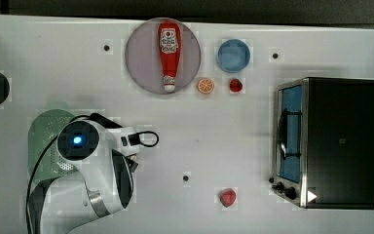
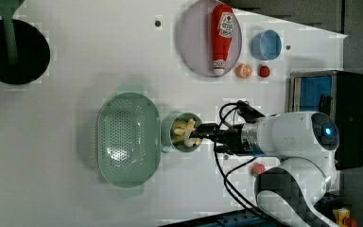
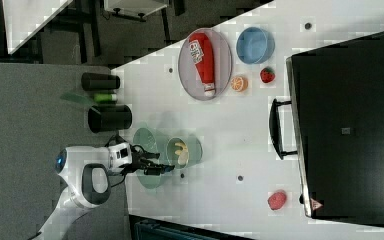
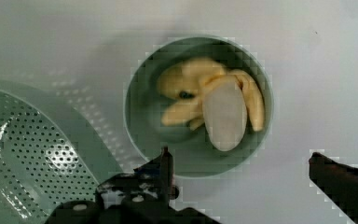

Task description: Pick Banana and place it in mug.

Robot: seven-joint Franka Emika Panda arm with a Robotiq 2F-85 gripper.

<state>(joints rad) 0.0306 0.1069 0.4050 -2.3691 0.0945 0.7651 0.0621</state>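
Setting: robot lab bench with mock-kitchen props. White table (image 1: pixel 233 136) with bolt holes carries Franka arm (image 1: pixel 97 161); toaster oven (image 1: pixel 331 141) at top view's right edge; toy ketchup bottle (image 1: pixel 169 53) on plate (image 1: pixel 141 58) and plastic fruit near far edge; grey floor beyond table edge.

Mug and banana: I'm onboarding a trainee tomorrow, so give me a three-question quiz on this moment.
1. True or false: the banana lies inside the mug.
2. The gripper is: A) shut on the banana, B) open, C) shut on the basket.
3. What lies on the plate?

Key: 1 true. 2 B. 3 The ketchup bottle.
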